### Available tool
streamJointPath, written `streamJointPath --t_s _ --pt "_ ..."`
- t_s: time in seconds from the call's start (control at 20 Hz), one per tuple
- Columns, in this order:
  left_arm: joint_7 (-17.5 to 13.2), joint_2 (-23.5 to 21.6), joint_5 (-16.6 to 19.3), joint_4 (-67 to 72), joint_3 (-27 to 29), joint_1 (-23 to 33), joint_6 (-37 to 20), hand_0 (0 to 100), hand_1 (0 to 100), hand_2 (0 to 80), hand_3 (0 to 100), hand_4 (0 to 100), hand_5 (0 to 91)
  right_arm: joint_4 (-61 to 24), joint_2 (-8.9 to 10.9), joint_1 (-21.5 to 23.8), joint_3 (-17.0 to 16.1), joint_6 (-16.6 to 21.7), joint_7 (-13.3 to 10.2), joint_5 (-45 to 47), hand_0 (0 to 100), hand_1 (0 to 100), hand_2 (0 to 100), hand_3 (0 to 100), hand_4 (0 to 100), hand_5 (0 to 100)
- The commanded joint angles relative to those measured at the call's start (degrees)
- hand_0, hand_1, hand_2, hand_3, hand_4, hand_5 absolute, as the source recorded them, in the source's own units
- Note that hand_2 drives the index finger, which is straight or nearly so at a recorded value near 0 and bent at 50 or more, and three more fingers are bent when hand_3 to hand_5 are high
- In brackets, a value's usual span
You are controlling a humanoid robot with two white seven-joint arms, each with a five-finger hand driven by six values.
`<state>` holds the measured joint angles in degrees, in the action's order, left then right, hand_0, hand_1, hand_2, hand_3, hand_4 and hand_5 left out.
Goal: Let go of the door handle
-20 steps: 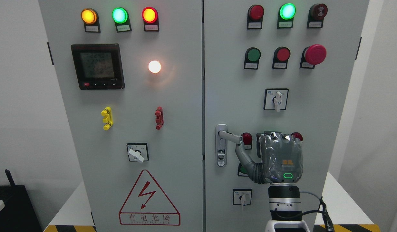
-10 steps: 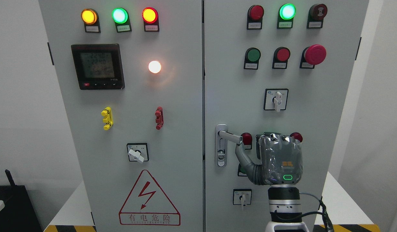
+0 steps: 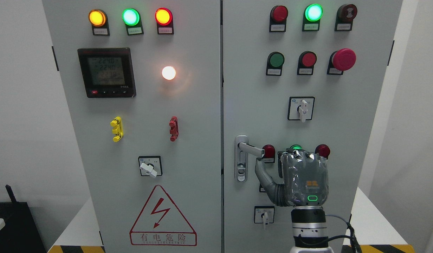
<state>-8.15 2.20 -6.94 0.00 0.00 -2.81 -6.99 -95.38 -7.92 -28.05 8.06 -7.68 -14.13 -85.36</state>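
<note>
Door handle (image 3: 251, 149) — just left of right hand (image 3: 302, 177).

The robot hand (image 3: 301, 177) covers part of the lower control row: a green indicator (image 3: 295, 147) shows only its top edge, and a button (image 3: 262, 188) behind the thumb is almost wholly masked. Label text under the lamps is too small to read. The fingers are unseen behind the palm.

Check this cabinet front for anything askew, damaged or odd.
Nothing looks damaged. The selector switch on the left door sits tilted, unlike the upright one on the right door. The door handle juts sideways, the right hand beside it.
</note>
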Motion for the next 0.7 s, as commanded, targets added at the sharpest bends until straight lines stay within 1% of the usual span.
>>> streamJointPath --t_s 0.0,0.25,0.4,0.45,0.5,0.65 --pt "-0.02 0.00 0.00 0.97 0.62 0.00 0.05 12 39 0.0 0 0 0.0 -1.29 0.18 0.80 0.29 0.47 -0.02 0.02 42 15 100 100 100 98" --pt "-0.02 0.00 0.00 0.97 0.62 0.00 0.05 12 39 0.0 0 0 0.0 -2.87 0.53 0.89 0.02 2.58 -0.28 0.10 42 14 100 100 100 98" --pt "-0.02 0.00 0.00 0.97 0.62 0.00 0.05 12 39 0.0 0 0 0.0 -4.45 1.76 2.21 -0.15 5.30 -0.81 0.37 42 14 100 100 100 98" --pt "-0.02 0.00 0.00 0.97 0.62 0.00 0.05 12 39 0.0 0 0 0.0 -5.16 2.63 2.73 -0.15 6.35 -1.51 1.15 42 14 100 100 99 97" --pt "-0.02 0.00 0.00 0.97 0.62 0.00 0.05 12 39 0.0 0 0 0.0 -5.25 3.60 3.00 0.02 6.54 -1.95 2.38 42 14 99 100 96 96" --pt "-0.02 0.00 0.00 0.97 0.62 0.00 0.05 12 39 0.0 0 0 0.0 -6.22 7.81 2.91 0.37 7.50 -3.44 6.95 43 13 94 100 94 93"
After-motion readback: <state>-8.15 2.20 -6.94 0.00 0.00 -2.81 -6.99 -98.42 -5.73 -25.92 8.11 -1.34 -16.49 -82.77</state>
